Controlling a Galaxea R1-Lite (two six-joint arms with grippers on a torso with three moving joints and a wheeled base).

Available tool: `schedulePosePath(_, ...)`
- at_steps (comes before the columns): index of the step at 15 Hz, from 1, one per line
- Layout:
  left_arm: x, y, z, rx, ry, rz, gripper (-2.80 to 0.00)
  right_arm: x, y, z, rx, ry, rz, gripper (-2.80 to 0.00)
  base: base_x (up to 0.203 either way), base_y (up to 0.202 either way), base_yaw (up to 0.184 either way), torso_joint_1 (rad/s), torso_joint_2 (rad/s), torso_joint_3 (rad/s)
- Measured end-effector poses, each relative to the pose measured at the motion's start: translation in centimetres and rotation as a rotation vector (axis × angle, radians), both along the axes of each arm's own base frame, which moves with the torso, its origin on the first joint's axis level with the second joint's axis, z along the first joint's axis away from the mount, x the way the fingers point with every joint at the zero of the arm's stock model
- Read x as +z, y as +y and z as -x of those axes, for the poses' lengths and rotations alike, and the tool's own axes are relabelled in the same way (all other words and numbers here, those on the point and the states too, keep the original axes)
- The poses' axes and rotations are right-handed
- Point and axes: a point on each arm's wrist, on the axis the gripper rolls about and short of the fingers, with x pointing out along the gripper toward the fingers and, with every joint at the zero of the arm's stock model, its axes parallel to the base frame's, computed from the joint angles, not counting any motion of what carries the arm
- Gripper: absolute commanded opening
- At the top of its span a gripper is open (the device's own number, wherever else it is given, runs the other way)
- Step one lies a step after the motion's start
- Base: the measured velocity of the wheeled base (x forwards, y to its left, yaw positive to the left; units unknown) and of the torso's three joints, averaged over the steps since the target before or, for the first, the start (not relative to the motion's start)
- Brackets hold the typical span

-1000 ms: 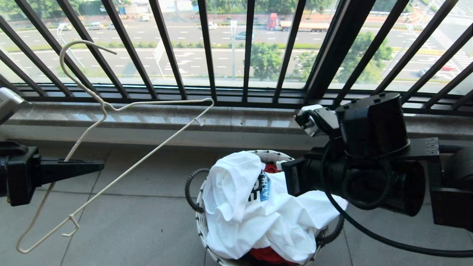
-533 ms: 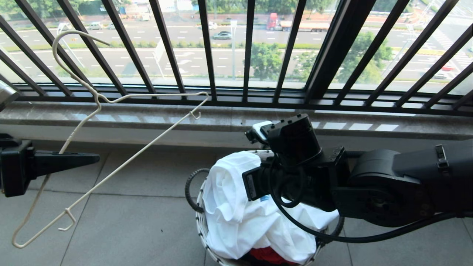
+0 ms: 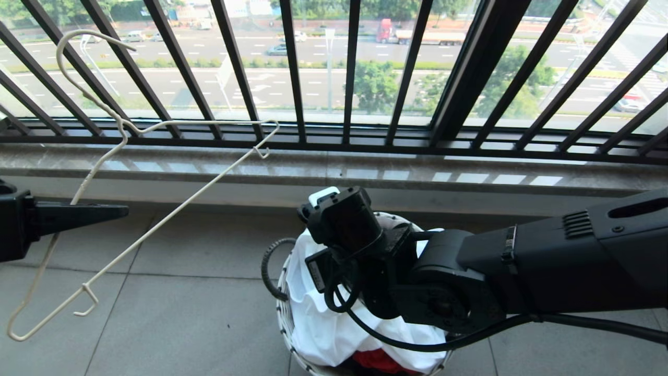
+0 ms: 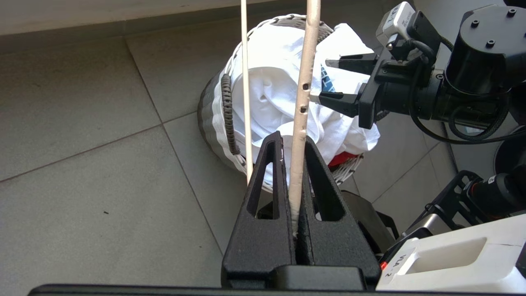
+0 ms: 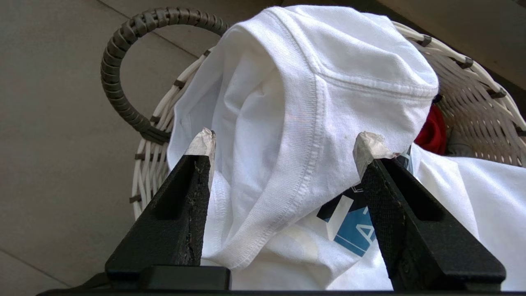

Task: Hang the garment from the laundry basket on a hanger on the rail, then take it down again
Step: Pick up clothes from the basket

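**Right wrist view: my fingers spread over the T-shirt in the basket**

Right wrist view puts my right gripper (image 5: 283,144) closest, its two black fingers (image 5: 172,213) spread wide with taped tips. Between them rises a folded hump of the white T-shirt (image 5: 312,82), a stitched hem running down the gap; I cannot tell whether the tips touch the cloth. Nearer than my fingertips, beside the right finger, a corner of the blue logo (image 5: 353,230) shows. The shirt is heaped in the white woven basket (image 5: 472,98), spilling over its rim, with a dark loop handle (image 5: 119,78) on one side and a scrap of red cloth (image 5: 431,127) tucked deeper inside.

In the head view my right arm reaches in from the right and covers much of the basket (image 3: 284,324); the shirt (image 3: 323,334) bulges out under it, red cloth (image 3: 376,360) at the near edge.

My left gripper (image 4: 294,164) is well apart from the basket, out to the left. Its fingers are pressed together on the cream wire hanger (image 4: 302,90), pinching one wire near the neck. In the head view the hanger (image 3: 156,224) hangs tilted, its hook (image 3: 78,57) up against the black window bars (image 3: 292,68). Beyond the basket lie the grey floor tiles (image 3: 182,292), then the stone sill (image 3: 365,172) and the bars.
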Motion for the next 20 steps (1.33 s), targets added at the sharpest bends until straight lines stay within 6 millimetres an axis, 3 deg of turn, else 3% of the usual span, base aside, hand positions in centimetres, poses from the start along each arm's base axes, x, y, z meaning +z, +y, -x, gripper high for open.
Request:
schedulePosePath(11,0.9,1.8,0.2,0.092,-0.025,-0.004,-2.8,-3.4,3.3,-1.7,-0.115,-0.162,0.356,0.0,0.0,0.0,0.0,0.0,0.0,0.0)
schedulePosePath(20,1.3,1.7,0.9,0.107,-0.045,-0.013,-2.8,-3.5,2.2,-2.7,-0.203,-0.178,0.431,0.0,0.0,0.0,0.0,0.0,0.0,0.0)
